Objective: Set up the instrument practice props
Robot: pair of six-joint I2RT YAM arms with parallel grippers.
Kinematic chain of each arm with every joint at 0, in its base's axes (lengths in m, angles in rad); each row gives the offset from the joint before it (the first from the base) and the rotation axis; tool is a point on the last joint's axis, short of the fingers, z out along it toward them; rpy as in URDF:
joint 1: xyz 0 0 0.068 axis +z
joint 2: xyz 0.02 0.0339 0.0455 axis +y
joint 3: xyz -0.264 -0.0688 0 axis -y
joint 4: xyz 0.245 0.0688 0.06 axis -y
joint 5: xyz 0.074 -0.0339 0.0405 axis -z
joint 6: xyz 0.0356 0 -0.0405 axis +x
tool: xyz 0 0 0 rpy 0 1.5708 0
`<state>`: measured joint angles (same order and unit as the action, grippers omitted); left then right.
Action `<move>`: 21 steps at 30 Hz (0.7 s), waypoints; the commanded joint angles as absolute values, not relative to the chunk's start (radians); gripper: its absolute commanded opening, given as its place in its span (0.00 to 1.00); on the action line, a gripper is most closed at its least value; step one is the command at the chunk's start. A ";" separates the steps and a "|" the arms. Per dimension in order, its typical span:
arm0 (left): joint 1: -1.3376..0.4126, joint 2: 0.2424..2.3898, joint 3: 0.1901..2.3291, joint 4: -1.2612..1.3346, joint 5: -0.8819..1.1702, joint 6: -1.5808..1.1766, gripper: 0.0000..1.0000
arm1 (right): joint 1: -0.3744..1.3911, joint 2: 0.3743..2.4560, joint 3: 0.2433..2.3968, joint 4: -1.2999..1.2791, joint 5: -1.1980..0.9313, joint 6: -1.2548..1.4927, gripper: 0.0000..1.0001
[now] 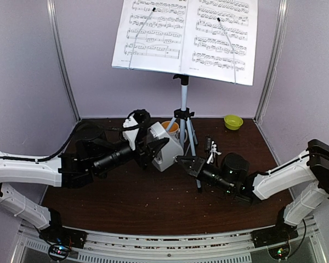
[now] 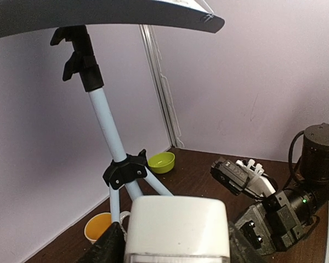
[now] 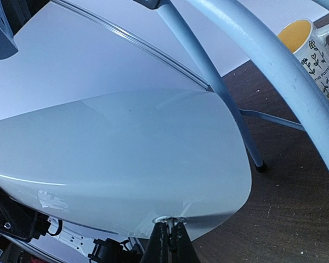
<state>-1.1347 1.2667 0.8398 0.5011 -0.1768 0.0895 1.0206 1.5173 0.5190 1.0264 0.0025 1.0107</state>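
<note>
The music stand rises on its pale blue tripod at the back centre. Two sheet-music pages rest on its desk under wire holders. My left gripper is shut on the white pyramid metronome, held tilted just left of the tripod legs. In the left wrist view the metronome sits between my dark fingers. My right gripper is at the metronome's lower right. In the right wrist view it is pinched shut on the small metal winding key on the metronome's side.
A patterned mug with an orange inside stands behind the metronome, next to the tripod legs. A small green bowl sits at the back right corner. Purple walls enclose the dark table on three sides.
</note>
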 commanded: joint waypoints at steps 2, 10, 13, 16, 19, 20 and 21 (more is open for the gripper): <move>-1.158 1.268 0.910 0.557 -0.227 0.031 0.10 | 0.999 1.493 0.527 0.922 0.049 0.929 0.05; -1.156 1.335 0.964 0.490 -0.412 -0.043 0.09 | 1.010 1.477 0.490 0.888 0.028 0.876 0.33; -1.142 1.366 0.974 0.463 -0.463 -0.112 0.09 | 1.014 1.447 0.477 0.862 0.026 0.853 0.42; -1.124 1.393 0.965 0.450 -0.501 -0.198 0.09 | 1.016 1.408 0.474 0.810 0.036 0.823 0.46; -1.116 1.418 0.960 0.445 -0.526 -0.259 0.08 | 1.017 1.371 0.465 0.764 0.050 0.788 0.48; -1.113 1.427 0.960 0.444 -0.528 -0.282 0.08 | 1.017 1.359 0.462 0.753 0.054 0.779 0.50; -1.109 1.438 0.959 0.443 -0.529 -0.304 0.09 | 1.016 1.350 0.461 0.740 0.057 0.771 0.51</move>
<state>-1.1244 1.4273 0.9119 0.3218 -0.4675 -0.1844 1.0145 1.4006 0.4782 0.8043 0.0216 0.8318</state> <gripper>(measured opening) 0.541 0.492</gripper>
